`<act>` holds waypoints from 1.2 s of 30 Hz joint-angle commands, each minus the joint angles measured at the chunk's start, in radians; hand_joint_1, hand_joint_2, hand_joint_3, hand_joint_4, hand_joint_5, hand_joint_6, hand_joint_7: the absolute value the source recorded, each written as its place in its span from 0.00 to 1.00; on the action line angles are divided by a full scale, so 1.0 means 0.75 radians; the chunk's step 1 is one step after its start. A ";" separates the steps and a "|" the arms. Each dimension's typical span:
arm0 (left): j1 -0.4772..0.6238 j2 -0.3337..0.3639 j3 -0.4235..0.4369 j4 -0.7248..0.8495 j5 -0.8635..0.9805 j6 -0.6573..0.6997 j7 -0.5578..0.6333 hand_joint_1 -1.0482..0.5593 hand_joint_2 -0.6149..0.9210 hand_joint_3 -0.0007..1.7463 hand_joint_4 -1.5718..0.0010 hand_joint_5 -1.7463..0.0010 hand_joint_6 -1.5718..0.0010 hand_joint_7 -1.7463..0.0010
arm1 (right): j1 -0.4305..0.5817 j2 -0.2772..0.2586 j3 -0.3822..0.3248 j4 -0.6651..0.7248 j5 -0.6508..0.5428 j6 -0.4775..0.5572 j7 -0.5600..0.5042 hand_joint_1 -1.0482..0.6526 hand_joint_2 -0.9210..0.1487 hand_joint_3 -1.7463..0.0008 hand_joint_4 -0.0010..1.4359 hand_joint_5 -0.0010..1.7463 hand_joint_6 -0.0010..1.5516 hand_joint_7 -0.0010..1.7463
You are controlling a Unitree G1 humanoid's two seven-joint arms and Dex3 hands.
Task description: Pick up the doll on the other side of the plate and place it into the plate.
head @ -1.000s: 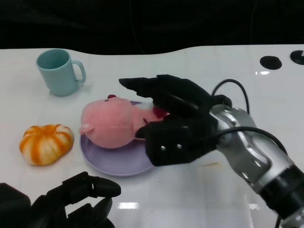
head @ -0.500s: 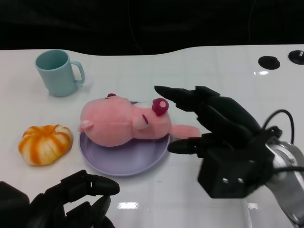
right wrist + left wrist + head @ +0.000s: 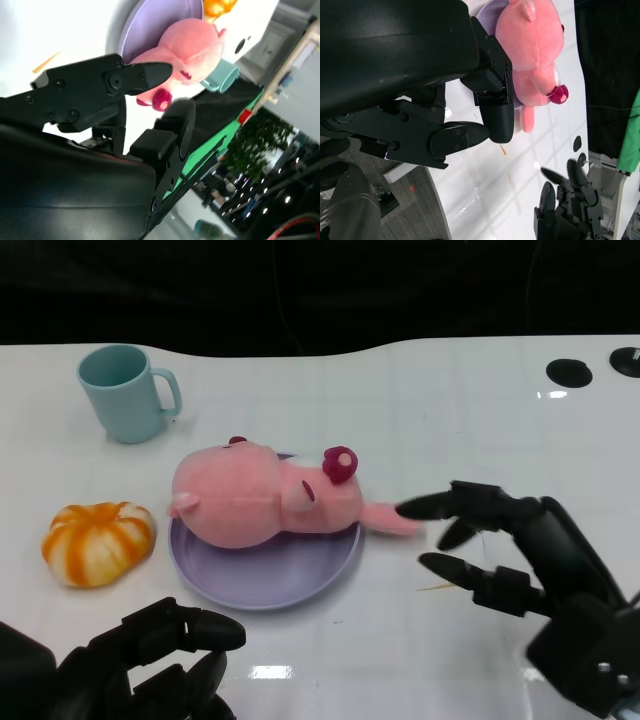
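The pink doll (image 3: 262, 497) lies on its side across the purple plate (image 3: 262, 578), one leg sticking out over the plate's right rim. My right hand (image 3: 550, 560) hovers to the right of that leg, fingers half spread, holding nothing and just clear of the doll. My left hand (image 3: 140, 665) sits at the near left edge, fingers curled in on nothing, short of the plate. The left wrist view shows the doll (image 3: 535, 45) beyond my curled fingers (image 3: 470, 135). In the right wrist view the doll (image 3: 192, 45) lies on the plate (image 3: 155, 20).
A teal mug (image 3: 125, 392) stands at the back left. An orange striped pumpkin (image 3: 97, 542) sits left of the plate. Two black round holes (image 3: 570, 370) mark the table's far right, near its back edge.
My right hand has let go of the doll and drawn back to the near right with fingers closing. The doll stays on the plate. The left hand has barely moved.
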 commanded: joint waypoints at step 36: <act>-0.008 0.047 0.043 -0.012 -0.026 0.028 -0.018 0.52 1.00 0.30 0.70 0.02 0.67 0.30 | 0.299 0.020 -0.076 0.080 -0.083 -0.336 -0.110 0.63 0.57 0.23 0.63 1.00 0.56 0.75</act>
